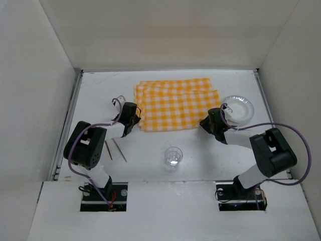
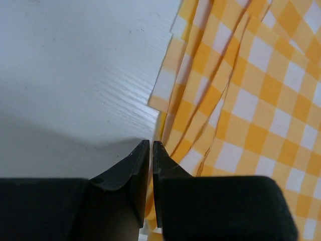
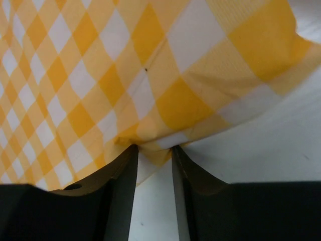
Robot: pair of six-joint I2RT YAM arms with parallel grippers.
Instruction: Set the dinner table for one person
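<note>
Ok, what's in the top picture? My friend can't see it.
The left gripper and right gripper meet the near corners of a yellow checked cloth on a table. A glass stands nearer, a plate right, thin sticks left.

This looks like a robot test room, not a real home. The dinner table (image 1: 210, 160) is a bare white top shut in by plain white walls (image 1: 170, 35) like a box, and the left arm (image 1: 88, 148) and right arm (image 1: 271, 150) of a robot are bolted at its near edge, with purple wires (image 1: 296, 131) looping off them. The only homey things are a checked cloth (image 1: 175, 103), a small plate (image 1: 239, 108), a glass (image 1: 173, 157) and two thin sticks.
</note>
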